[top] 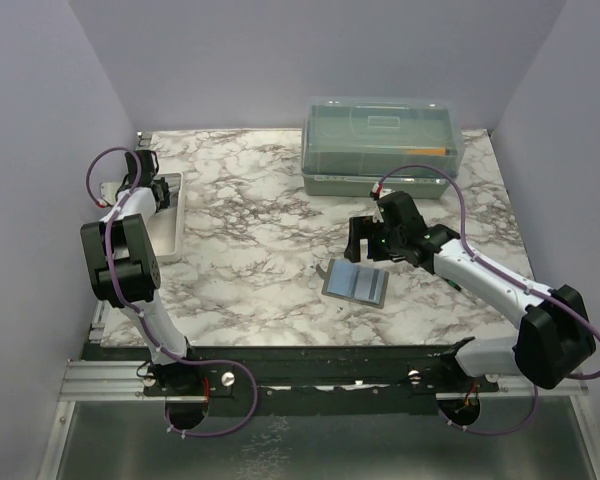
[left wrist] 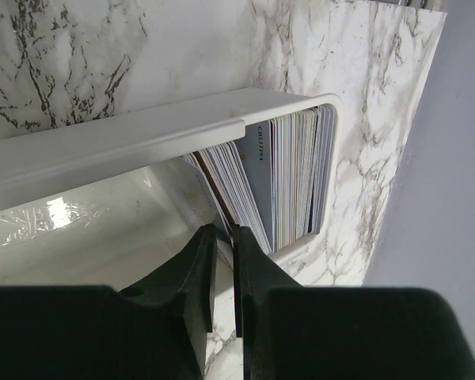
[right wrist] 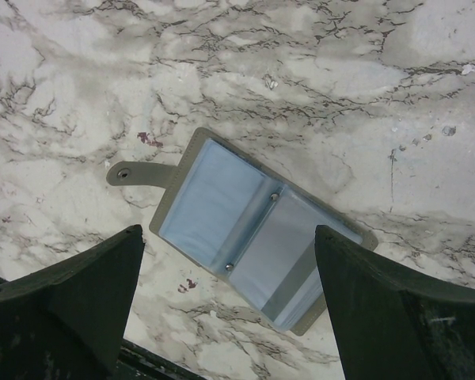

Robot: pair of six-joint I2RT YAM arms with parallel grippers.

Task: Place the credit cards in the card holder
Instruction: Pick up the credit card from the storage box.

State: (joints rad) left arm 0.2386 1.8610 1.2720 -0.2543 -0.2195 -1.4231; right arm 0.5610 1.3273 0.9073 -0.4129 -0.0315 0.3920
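The card holder (top: 357, 283) lies open and flat on the marble, grey-olive outside and blue-grey sleeves inside, with its snap tab to the left in the right wrist view (right wrist: 222, 206). My right gripper (top: 366, 240) is wide open and empty above the table, and its jaws are just behind the holder's back edge. The credit cards (left wrist: 289, 178) stand on edge in a tight stack at the end of a long white tray (left wrist: 142, 131). My left gripper (left wrist: 226, 229) is at that stack, its jaws a narrow slit apart around the edge of one card. In the top view the left gripper (top: 145, 165) hides the cards.
A big clear lidded box (top: 382, 142) stands at the back centre-right. The white tray (top: 170, 238) runs along the table's left edge, near the left wall. The table's near edge is a black rail just below the holder.
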